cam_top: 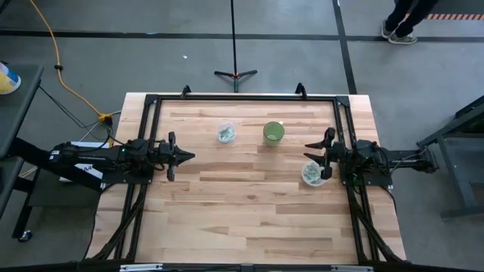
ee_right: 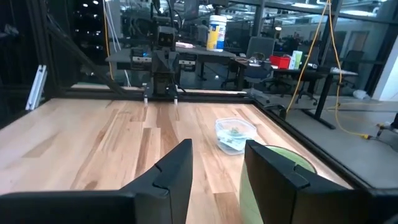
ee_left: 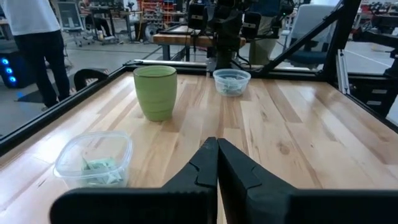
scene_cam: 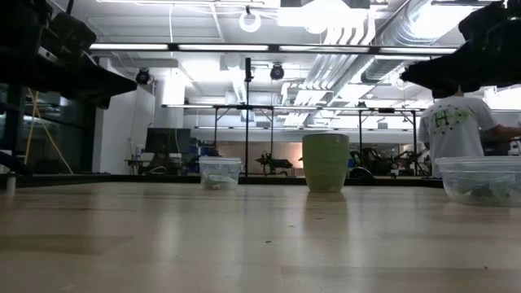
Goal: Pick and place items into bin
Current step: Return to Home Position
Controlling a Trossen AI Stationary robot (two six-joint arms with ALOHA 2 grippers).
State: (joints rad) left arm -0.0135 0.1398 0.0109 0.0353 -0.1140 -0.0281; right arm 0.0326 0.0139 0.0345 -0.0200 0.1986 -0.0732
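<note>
Wood table point(cam_top: 249, 219) under both arms; nearest me a clear bin point(scene_cam: 479, 163) with packets point(scene_cam: 485, 192) inside; right gripper point(cam_top: 307, 151) raised just beside it, jaws partly open, empty; left gripper point(cam_top: 189, 156) well apart across the table, jaws pinched together, holding nothing; farther back I see green cup point(cam_top: 274, 133) beside second bin point(cam_top: 225, 133), packets inside too; person point(scene_cam: 454, 122) standing beyond the table.

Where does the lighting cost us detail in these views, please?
Low view: the ceiling lights glare white, and the left arm and right arm show only as black silhouettes; the green cup is evenly lit. High view: even light across the table, no glare. Left wrist view: the left gripper, fingers shut, is nearly featureless black.
</note>
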